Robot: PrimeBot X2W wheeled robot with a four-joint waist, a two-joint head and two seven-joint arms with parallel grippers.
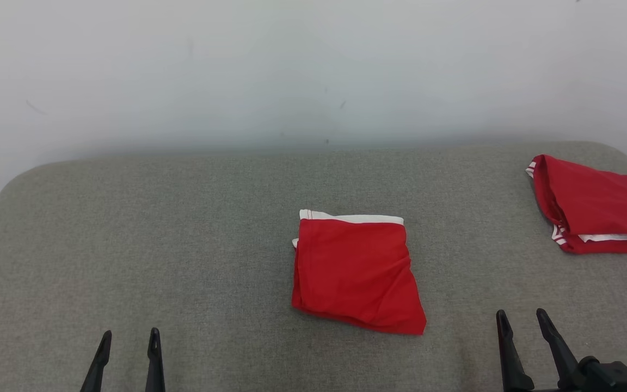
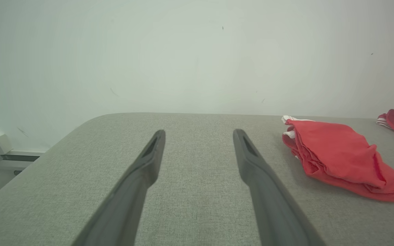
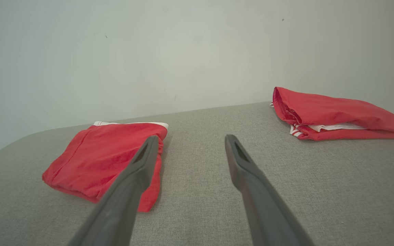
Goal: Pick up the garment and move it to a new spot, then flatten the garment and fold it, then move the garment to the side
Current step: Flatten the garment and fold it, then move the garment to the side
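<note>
the red garment (image 1: pixel 354 272) is folded into a rough square and lies flat around the middle of the grey surface (image 1: pixel 183 245). its white band runs along the far edge, and the near right corner pokes out a bit.

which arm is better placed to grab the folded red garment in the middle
Right. The right gripper stands open nearer the folded garment than the left gripper, likely an easier reach.

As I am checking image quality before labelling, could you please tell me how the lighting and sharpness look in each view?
Head view: soft even light, no glare, only a faint shadow under the folded red garment on the grey surface. Left wrist view: hazy and washed out, the garment looking paler. Right wrist view: richer colour, the weave sharp.
</note>
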